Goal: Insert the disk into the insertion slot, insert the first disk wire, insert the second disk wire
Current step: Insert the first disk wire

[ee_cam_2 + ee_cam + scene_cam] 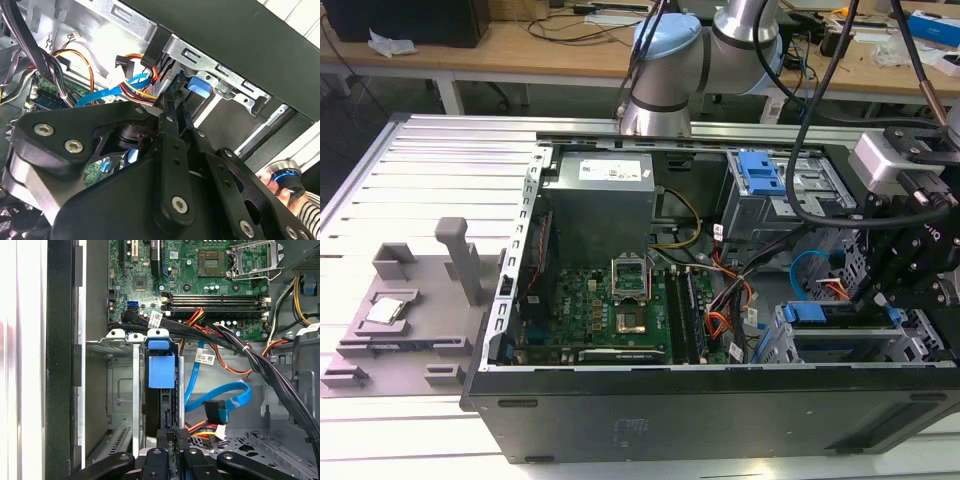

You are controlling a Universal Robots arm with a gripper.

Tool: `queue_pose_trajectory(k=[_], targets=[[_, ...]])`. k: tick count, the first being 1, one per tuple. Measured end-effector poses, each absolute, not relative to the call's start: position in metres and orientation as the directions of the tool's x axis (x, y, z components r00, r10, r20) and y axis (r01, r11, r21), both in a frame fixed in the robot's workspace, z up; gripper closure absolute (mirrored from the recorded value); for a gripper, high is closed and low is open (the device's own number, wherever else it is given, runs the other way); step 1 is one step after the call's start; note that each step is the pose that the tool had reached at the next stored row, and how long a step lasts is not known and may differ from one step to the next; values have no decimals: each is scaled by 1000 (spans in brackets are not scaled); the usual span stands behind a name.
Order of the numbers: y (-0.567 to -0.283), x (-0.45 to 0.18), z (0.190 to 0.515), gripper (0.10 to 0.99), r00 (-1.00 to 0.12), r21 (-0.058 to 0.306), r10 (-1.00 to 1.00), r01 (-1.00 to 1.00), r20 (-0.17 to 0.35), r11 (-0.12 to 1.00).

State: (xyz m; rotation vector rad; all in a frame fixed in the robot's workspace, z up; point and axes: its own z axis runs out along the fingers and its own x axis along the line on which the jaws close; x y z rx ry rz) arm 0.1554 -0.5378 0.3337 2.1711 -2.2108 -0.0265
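The disk point(161, 371), edge-on in its bright blue carrier, sits inside the insertion slot point(121, 337), the silver drive cage at the case's front corner. In the exterior view the disk point(840, 322) lies in the cage point(782, 340) on that view's right. My gripper point(173, 437) is at the disk's exposed end, fingers close together with its edge between them. The first disk wire point(206, 431), a red-orange-black bundle with a white plug, lies loose beside the fingers. The second disk wire point(220, 396), light blue, loops just beyond it with its plug hanging free. Both wires point(137, 89) show behind the gripper point(172, 107).
The motherboard point(200, 285) and thick black cable bundles point(270, 370) cross the case near the wires. A second grey cage with a blue latch point(760, 175) stands further back. A person's hand point(282, 182) holds a blue-ringed object outside the case.
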Motion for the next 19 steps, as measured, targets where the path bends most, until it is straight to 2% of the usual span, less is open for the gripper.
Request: queue_pose_trajectory(k=[7,8,9,14,15,17,19], targets=[[-538,155,333,894,-18,42,-1000,-999,17,18],[-538,155,334,831,-18,42,-1000,-999,18,18],[-538,155,334,831,-18,42,-1000,-999,19,18],[-535,155,363,831,-18,42,-1000,-999,18,18],[-535,155,366,843,-18,42,-1000,-999,19,18],[-534,155,373,976,-18,42,-1000,-999,19,18],[-533,155,383,980,-18,42,-1000,-999,19,18]])
